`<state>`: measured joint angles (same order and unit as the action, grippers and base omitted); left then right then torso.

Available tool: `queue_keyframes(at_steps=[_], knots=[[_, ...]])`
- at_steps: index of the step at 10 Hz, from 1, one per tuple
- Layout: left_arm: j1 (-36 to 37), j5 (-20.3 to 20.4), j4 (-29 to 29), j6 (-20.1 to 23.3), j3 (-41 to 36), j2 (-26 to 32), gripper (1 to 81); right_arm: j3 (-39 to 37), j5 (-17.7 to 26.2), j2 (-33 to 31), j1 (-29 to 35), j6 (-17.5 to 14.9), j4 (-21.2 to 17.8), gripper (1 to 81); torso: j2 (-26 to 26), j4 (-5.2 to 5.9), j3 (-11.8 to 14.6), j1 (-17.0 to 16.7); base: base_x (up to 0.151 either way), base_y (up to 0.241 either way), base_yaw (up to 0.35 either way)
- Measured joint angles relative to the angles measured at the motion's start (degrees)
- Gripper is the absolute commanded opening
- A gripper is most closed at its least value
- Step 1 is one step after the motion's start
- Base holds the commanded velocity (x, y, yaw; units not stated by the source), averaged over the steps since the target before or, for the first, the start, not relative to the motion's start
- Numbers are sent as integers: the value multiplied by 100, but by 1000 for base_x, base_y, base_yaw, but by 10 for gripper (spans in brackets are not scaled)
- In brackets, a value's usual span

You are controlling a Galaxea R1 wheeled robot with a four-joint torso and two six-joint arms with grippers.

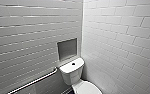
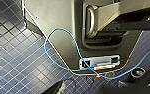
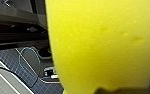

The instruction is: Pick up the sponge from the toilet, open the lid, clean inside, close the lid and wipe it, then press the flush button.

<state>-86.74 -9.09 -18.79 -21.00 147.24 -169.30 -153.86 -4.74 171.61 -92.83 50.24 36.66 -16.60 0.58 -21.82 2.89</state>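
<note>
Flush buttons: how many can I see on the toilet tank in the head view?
1. The flush button sits near the middle of the tank cover of the toilet, by the wall corner. None seems hidden.

Note on your robot: base shell (image 2: 56, 22) is grey-beige and smooth, with rounded corners and a pale edge line. A thin blue cable (image 2: 45, 45) loops loosely across it. White rectangular port panel (image 2: 99, 61) near the edge, small orange-red light (image 2: 98, 75) just beside. Dark arm link (image 2: 131, 25), grey oval ring (image 2: 89, 21).
</note>
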Motion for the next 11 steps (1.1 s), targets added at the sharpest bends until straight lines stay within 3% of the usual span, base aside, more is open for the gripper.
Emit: queue_keyframes(at_steps=[3,5,6,7,8,11], knots=[[123,-18,200,144,4,32,811,2,356,124,77,-95,0,10,0,0,0,-2,0,0,0],[134,-16,683,574,9,52,811,39,586,129,258,-634,-108,10,2,0,0,-2,0,0,0],[124,-2,897,761,12,80,811,46,716,119,301,-978,-425,10,2,0,0,-2,0,0,0],[132,26,984,778,22,94,811,46,783,113,300,-1487,-959,10,2,0,0,-2,0,0,0],[132,30,992,778,22,87,811,57,824,105,306,-2232,-1536,10,2,0,0,-2,0,0,0],[134,33,992,778,23,59,811,55,809,69,397,-4757,-3604,10,2,0,0,-2,0,0,0]])
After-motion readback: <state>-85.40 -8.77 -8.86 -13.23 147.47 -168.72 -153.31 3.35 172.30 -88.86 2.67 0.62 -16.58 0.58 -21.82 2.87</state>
